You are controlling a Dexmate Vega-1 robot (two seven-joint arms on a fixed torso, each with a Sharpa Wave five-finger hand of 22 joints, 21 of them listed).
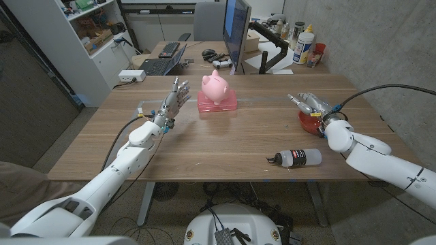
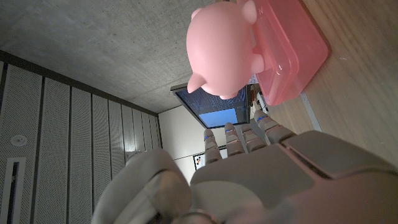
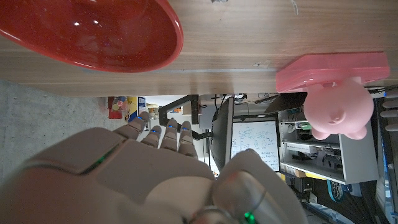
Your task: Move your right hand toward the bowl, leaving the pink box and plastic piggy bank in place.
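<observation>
right hand (image 1: 310, 105): fingers apart, empty, at bowl (image 1: 308, 123) by table's right edge | risk: knocking the bowl off the edge | piggy bank (image 1: 215, 87), pink box (image 1: 218, 104) untouched

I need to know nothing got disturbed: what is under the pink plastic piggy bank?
The pink plastic piggy bank stands on the flat pink plastic box, which lies on the wooden table. What the box holds, if anything, cannot be made out.

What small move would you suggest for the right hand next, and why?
Probably ease the right hand a little lower, onto the red bowl: it is over the bowl, empty, with fingers extended. The piggy bank on the pink box stands well away.
</observation>
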